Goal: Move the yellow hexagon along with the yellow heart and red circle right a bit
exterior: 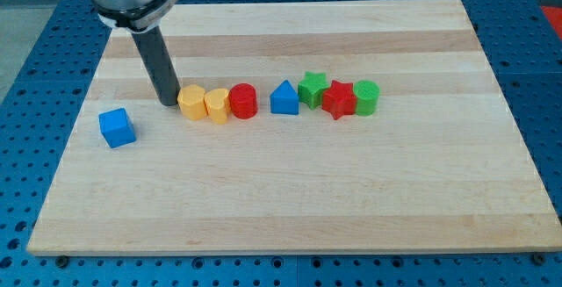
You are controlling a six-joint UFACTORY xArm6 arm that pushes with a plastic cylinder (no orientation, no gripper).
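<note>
A big wooden board [290, 199] lies flat on a blue table with rows of holes [26, 85]. The board fills most of the view.

The next biggest thing is the arm's dark rod [156, 59]. It comes down from 11 o'clock in the view. My tip [168, 103] sits on the board. There is no pincer here, only the rod, so nothing opens or shuts and nothing is held.

Then come the blocks. A row of them sits just above the middle of the board. The yellow hexagon [191, 104] is right beside my tip, at the tip's 3 o'clock, and looks to be touching it. The yellow heart [216, 105] touches the hexagon at its 3 o'clock. The red circle [243, 102] touches the heart at its 3 o'clock.

A little gap follows. Then a blue triangle block [284, 98] stands at 3 o'clock from the red circle. Next to it, close together, are a green star [312, 88], a red star [338, 100] and a green round block [367, 98].

A blue cube [117, 127] sits alone, at 8 o'clock from my tip, a little way off.
</note>
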